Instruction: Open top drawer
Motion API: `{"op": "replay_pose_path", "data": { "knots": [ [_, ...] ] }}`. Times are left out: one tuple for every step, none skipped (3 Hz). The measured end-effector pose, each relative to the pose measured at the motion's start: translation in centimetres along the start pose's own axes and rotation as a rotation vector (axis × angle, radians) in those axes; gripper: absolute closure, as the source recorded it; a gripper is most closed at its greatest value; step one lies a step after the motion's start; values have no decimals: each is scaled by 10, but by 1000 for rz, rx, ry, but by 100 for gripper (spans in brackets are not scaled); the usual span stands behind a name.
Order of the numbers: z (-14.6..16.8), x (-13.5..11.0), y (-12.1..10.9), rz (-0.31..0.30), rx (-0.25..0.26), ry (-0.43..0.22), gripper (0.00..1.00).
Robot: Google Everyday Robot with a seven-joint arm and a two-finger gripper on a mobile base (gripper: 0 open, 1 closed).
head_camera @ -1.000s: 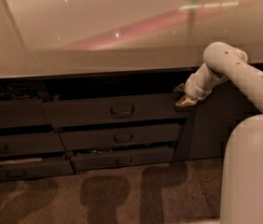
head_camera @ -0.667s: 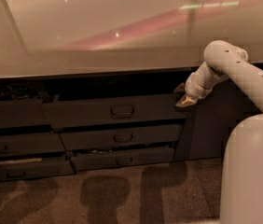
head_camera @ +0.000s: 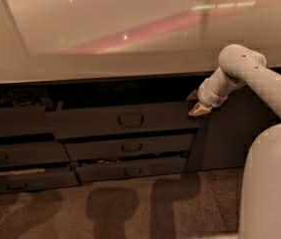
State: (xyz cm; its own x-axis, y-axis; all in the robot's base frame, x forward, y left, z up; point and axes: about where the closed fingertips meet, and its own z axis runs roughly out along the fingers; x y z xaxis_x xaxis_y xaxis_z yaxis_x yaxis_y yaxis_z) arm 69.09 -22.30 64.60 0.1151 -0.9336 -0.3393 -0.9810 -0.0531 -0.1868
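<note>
Slight movement: end effector held at the top drawer's right corner.

Over the last second the end effector [head_camera: 197,105], right of centre in the frame, has stayed against the upper right corner of the top drawer [head_camera: 95,124]. The drawer front has come out slightly, mid-frame under the desk [head_camera: 105,59] edge. The end effector is clenched; whether it is grasping the drawer edge, I cannot tell. A dark gap shows above the front, so the drawer looks partly out already. Its handle [head_camera: 130,119] is untouched, well to the left. My reading is that the pull has paused or is nearly done.
</note>
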Motion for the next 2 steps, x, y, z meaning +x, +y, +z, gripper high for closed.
{"op": "replay_pose_path", "data": {
  "knots": [
    [2,0,6,-4,-1,4,100],
    [-13,6,9,-32,39,23,100]
  ]
}}
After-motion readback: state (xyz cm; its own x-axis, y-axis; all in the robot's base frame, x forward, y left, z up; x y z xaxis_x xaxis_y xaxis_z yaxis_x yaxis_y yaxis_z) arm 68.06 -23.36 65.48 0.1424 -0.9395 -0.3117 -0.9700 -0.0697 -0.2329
